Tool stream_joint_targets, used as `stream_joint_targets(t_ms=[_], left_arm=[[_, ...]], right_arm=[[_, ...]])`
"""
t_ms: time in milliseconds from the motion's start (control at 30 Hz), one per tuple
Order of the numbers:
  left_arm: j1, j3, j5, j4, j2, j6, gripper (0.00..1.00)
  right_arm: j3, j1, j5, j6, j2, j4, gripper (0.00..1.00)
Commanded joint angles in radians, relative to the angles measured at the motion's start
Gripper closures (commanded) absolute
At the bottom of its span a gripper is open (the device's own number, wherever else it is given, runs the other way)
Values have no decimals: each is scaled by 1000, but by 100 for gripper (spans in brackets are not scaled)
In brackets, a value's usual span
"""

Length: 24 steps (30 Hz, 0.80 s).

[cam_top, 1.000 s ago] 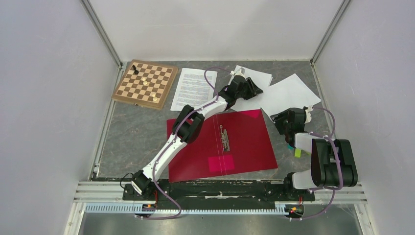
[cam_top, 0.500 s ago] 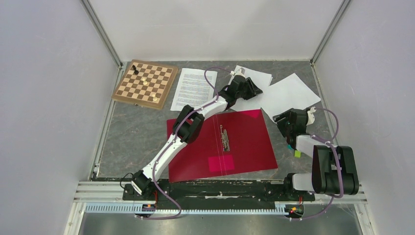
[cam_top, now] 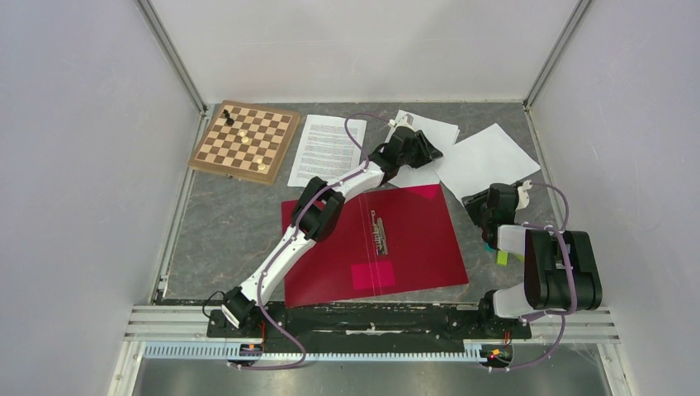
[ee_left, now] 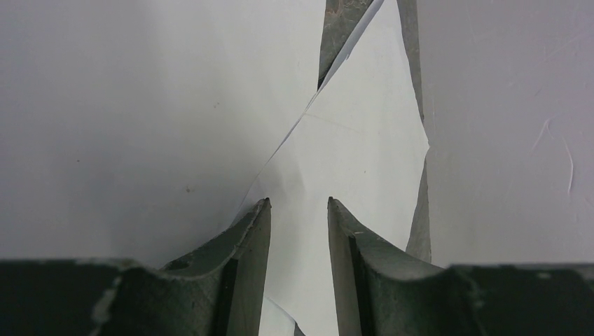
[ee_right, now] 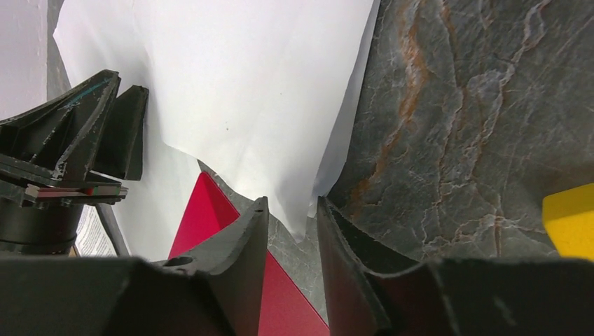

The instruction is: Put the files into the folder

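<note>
White blank sheet (cam_top: 489, 155) lies toward the far right corner, its near corner reaching between the narrowly parted, unclosed fingers of the right gripper (ee_right: 291, 206). We judge this arm nearer; the folder (cam_top: 396, 239) lies left, toward the near edge.
</note>
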Motion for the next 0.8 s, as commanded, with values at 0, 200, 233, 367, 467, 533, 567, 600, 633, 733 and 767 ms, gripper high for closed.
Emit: stream_joint_targets(t_ms=[0, 200, 233, 367, 467, 533, 567, 600, 633, 733, 767], left_arm=[[-4, 22, -20, -61, -24, 29, 57], [-4, 22, -23, -62, -21, 30, 57], [-4, 21, -22, -62, -21, 28, 57], [-4, 23, -22, -62, -23, 26, 57], [-4, 23, -22, -61, -24, 29, 57], [-5, 22, -22, -61, -25, 29, 57], [-4, 22, -24, -62, -24, 31, 57], [-4, 22, -22, -62, -24, 31, 57], [-4, 23, -22, -61, -25, 31, 57], [-3, 22, -21, -62, -24, 31, 58], [-4, 23, -20, -62, -25, 31, 57]], right_arm=[[-32, -1, 9, -5, 24, -92, 66], [-44, 0, -2, -9, -12, -99, 62], [-43, -1, -2, -11, -9, -94, 61], [-18, -1, -7, -15, 41, -91, 61], [-8, -1, -9, -13, 68, -77, 62], [1, -1, -4, -18, 78, -78, 64], [5, -1, -2, -23, 79, -80, 66], [9, -1, 0, -25, 80, -82, 68], [12, -1, 4, -28, 79, -86, 70], [21, -1, 16, -41, 73, -95, 77], [25, -1, 16, -46, 73, -95, 79]])
